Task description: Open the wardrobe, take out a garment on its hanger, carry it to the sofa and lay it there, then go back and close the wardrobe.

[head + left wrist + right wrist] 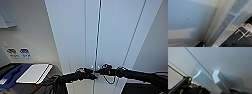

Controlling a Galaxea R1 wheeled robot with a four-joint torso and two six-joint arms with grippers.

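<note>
The wardrobe (pixel 115 35) stands right in front of me, tall and white. Its two doors meet at a thin dark seam down the middle, and they look shut or very nearly so. Both dark arms reach in to that seam at handle height. My left gripper (pixel 92 75) is just left of the seam and my right gripper (pixel 101 71) just right of it. The right wrist view shows the two white vertical handles (pixel 205 83) side by side on the door face (pixel 226 59). In the left wrist view a white door panel (pixel 186 18) is very close. The garment and the sofa are hidden.
A white flat board (pixel 35 73) lies at the lower left beside something blue (pixel 11 75). Blue labels (pixel 25 53) sit on the grey wall left of the wardrobe. The left wrist view shows dark floor with a white frame (pixel 244 32) on it.
</note>
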